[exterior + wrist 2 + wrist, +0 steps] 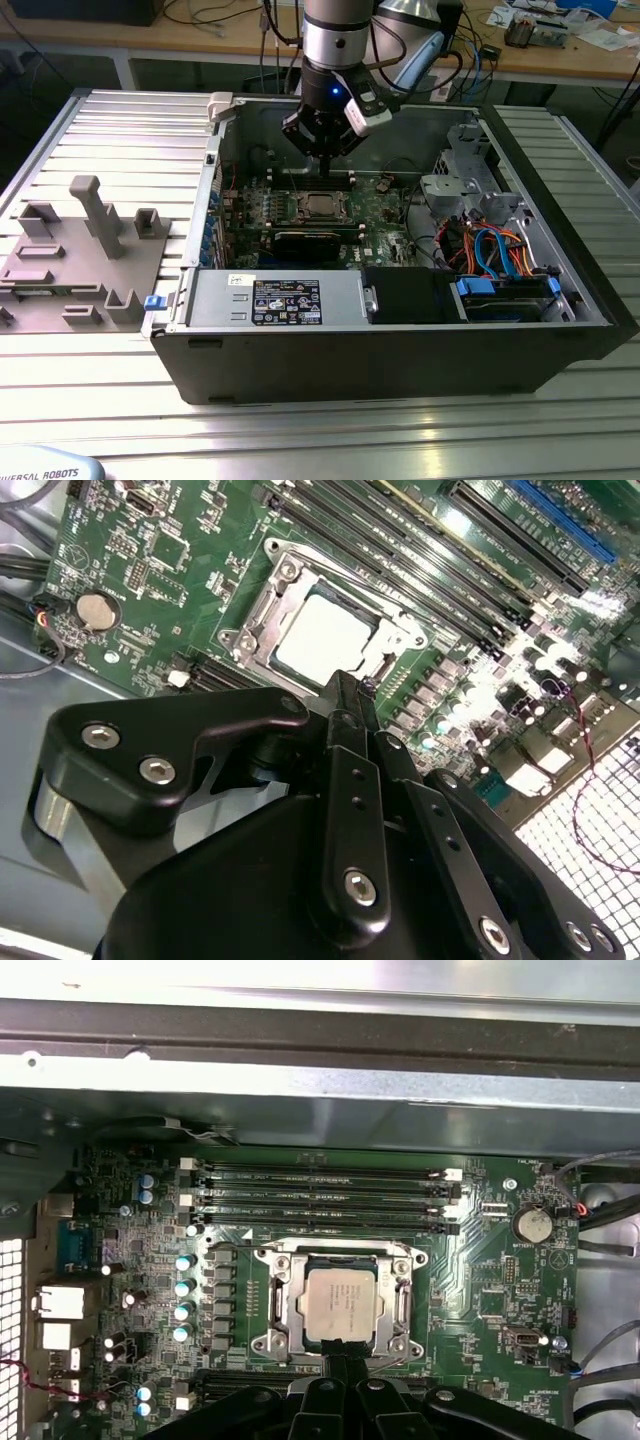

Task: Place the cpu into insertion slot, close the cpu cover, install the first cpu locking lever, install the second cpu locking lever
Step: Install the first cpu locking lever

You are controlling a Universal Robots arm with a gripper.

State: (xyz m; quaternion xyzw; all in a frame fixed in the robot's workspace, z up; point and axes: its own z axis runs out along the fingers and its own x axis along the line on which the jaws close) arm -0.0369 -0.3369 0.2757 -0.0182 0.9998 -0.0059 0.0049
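Hovering: gripper [322, 160] hangs over the green motherboard [385, 215] inside the open computer case [400, 330], its black fingers [345, 730] pressed together with nothing between them, tips near one edge of the socket.
CPU: the cpu [341, 1303] lies flat in the insertion slot [275, 1305], dull silver top showing in both wrist views.
Cover: the cpu cover [398, 1305] looks to be down around the chip, which shows through its window; I cannot tell whether either locking lever is latched.
Risk, lever: thin wire levers could slip off closed fingertips and spring back.
Risk, board: fingertips sit close to the memory slots [320, 1195] and small capacitors [183, 1285]; a sideways drift could scrape them.
Risk, chip: pressing on a half-seated cover could load the chip unevenly.
Surface: case rests on a ribbed aluminium table [90, 140], with a grey fixture block [85, 250] at the exterior view's left.
Room: wooden workbench [560, 60] with cables behind.
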